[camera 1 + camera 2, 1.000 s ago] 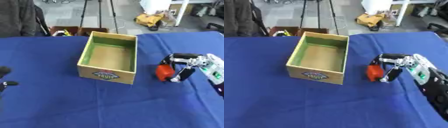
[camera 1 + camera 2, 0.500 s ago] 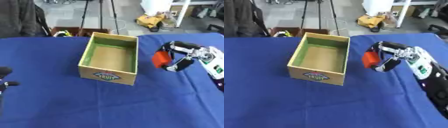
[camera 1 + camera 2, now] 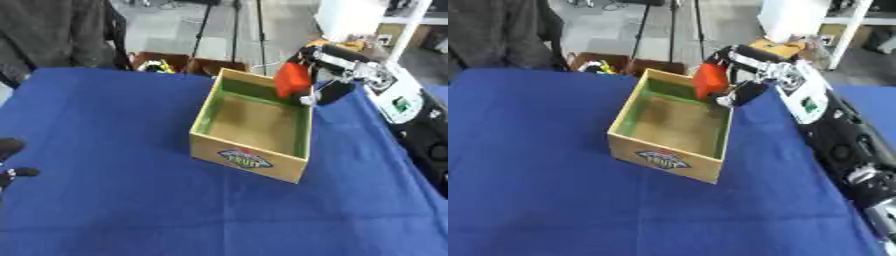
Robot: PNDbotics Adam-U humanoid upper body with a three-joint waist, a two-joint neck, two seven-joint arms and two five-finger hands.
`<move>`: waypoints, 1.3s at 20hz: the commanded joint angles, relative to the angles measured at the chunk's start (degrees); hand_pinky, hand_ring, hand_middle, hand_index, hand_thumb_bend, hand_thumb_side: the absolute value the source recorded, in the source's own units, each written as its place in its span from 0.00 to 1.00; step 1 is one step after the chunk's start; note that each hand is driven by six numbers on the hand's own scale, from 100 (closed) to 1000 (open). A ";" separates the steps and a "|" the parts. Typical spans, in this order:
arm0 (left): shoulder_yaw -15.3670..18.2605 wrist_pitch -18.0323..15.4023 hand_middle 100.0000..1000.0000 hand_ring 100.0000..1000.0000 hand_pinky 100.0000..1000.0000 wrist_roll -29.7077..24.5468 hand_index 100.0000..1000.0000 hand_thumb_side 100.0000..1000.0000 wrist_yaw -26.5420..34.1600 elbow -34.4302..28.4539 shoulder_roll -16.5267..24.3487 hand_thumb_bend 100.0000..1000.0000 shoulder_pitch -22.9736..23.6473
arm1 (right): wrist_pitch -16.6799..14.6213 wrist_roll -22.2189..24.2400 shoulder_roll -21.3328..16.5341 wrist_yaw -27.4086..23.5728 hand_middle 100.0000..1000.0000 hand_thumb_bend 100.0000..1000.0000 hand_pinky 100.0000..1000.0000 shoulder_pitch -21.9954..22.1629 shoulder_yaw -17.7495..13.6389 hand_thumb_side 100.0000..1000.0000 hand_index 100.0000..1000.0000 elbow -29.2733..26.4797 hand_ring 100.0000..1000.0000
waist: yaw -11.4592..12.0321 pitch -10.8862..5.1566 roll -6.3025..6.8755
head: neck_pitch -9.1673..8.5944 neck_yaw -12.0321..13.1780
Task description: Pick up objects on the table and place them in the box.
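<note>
Gripping red object | right hand | long axis upright | above box

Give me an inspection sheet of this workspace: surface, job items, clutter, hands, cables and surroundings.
Surface: blue cloth covers the table.
Job's things: open box, green inside, looks empty; orange-red object held above its far right corner.
Clutter: nothing seen on the cloth.
Hands: right hand curled round the orange-red object; left hand shows only at the left edge, fingers unclear.
Cables: a thin white one on the floor near the tripod legs.
Surroundings: tripod legs, a dark garment and a white cabinet beyond the table.
</note>
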 commanded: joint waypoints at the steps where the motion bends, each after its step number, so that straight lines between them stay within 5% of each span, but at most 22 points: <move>1: -0.27 -0.01 0.65 0.83 0.51 -0.39 0.71 0.78 0.37 -1.06 0.05 0.70 -0.99 | -1.15 0.17 0.99 3.36 0.51 0.00 0.48 -1.27 0.79 0.09 0.70 1.66 0.64 | 0.21 -0.69 0.28 | -0.73 -0.89; 4: -0.35 -0.02 0.65 0.83 0.51 -0.49 0.71 0.78 0.50 -1.07 -0.09 0.70 -1.07 | -2.83 1.80 3.02 6.42 0.56 0.00 0.52 -1.14 2.73 0.15 0.72 2.26 0.66 | 0.23 -0.44 0.36 | -0.54 -1.34; 5: -0.38 -0.02 0.65 0.83 0.51 -0.52 0.71 0.78 0.53 -1.07 -0.16 0.70 -1.10 | -3.47 2.39 3.51 7.42 0.64 0.00 0.58 -1.11 3.26 0.23 0.77 2.16 0.72 | 0.24 -0.39 0.37 | -0.50 -1.45; 7: -0.45 -0.02 0.65 0.83 0.51 -0.60 0.71 0.78 0.55 -1.05 -0.22 0.70 -1.11 | -4.85 3.60 4.15 9.39 0.79 0.22 0.74 -1.07 4.04 0.36 0.84 1.48 0.83 | 0.18 -0.36 0.35 | -0.43 -1.58; 8: -0.45 -0.02 0.65 0.83 0.51 -0.61 0.71 0.78 0.55 -1.04 -0.23 0.70 -1.10 | -5.58 4.12 4.26 10.34 0.81 0.25 0.75 -1.04 4.28 0.37 0.85 0.80 0.84 | 0.10 -0.36 0.35 | -0.41 -1.57; 9: -0.44 -0.03 0.65 0.83 0.52 -0.60 0.71 0.78 0.55 -1.03 -0.24 0.70 -1.09 | -6.29 4.48 4.27 11.32 0.90 0.45 0.89 -1.06 4.46 0.45 0.89 -0.07 0.93 | 0.01 -0.39 0.31 | -0.37 -1.60; 11: -0.43 -0.04 0.65 0.83 0.52 -0.59 0.71 0.78 0.54 -1.02 -0.24 0.70 -1.05 | -7.42 4.52 4.05 13.15 0.99 0.63 1.00 -1.09 4.59 0.48 0.94 -2.40 1.00 | -0.33 -0.50 0.25 | -0.29 -1.51; 13: -0.42 -0.05 0.65 0.83 0.52 -0.58 0.71 0.78 0.51 -0.99 -0.20 0.70 -0.92 | -7.86 3.54 3.71 15.05 1.00 0.67 1.00 -1.07 4.29 0.48 0.95 -5.24 1.00 | -0.86 -0.69 0.23 | -0.19 -1.31; 18: 0.20 -0.20 0.65 0.83 0.52 -0.05 0.71 0.78 0.42 -0.84 -0.19 0.70 0.10 | -7.79 -0.87 2.28 14.80 0.93 0.57 0.89 -1.00 -0.87 0.40 0.89 -12.78 0.96 | -4.42 -1.68 0.69 | 0.48 0.65; 19: 0.40 -0.25 0.64 0.83 0.52 0.13 0.71 0.78 0.38 -0.80 -0.12 0.70 0.39 | -7.52 -1.81 1.64 13.94 0.85 0.40 0.79 -0.42 -2.34 0.36 0.87 -14.31 0.91 | -5.46 -1.97 0.82 | 0.69 1.32; 21: 0.94 -0.37 0.64 0.83 0.52 0.62 0.71 0.78 0.22 -0.72 0.11 0.70 1.01 | -6.78 -3.66 0.82 12.13 0.79 0.27 0.69 1.71 -5.33 0.33 0.86 -17.34 0.86 | -7.94 -2.57 1.05 | 1.06 3.01; 23: 1.48 -0.51 0.64 0.83 0.52 1.16 0.71 0.78 0.02 -0.69 0.39 0.70 1.51 | -6.12 -5.66 0.61 10.14 0.78 0.25 0.67 4.72 -7.26 0.33 0.85 -20.60 0.86 | -9.95 -2.92 1.15 | 1.21 4.45; 24: 1.78 -0.56 0.64 0.83 0.52 1.45 0.71 0.78 -0.06 -0.66 0.49 0.70 1.69 | -5.48 -6.69 0.83 9.12 0.73 0.09 0.61 6.35 -8.18 0.36 0.83 -22.26 0.84 | -10.96 -2.92 1.20 | 0.75 5.48; 26: 2.59 -0.74 0.64 0.83 0.52 2.20 0.71 0.78 -0.22 -0.62 0.72 0.70 2.07 | -3.74 -8.71 1.74 7.11 0.66 0.05 0.55 9.59 -10.54 0.36 0.79 -24.78 0.82 | -13.72 -2.85 1.41 | 0.26 7.82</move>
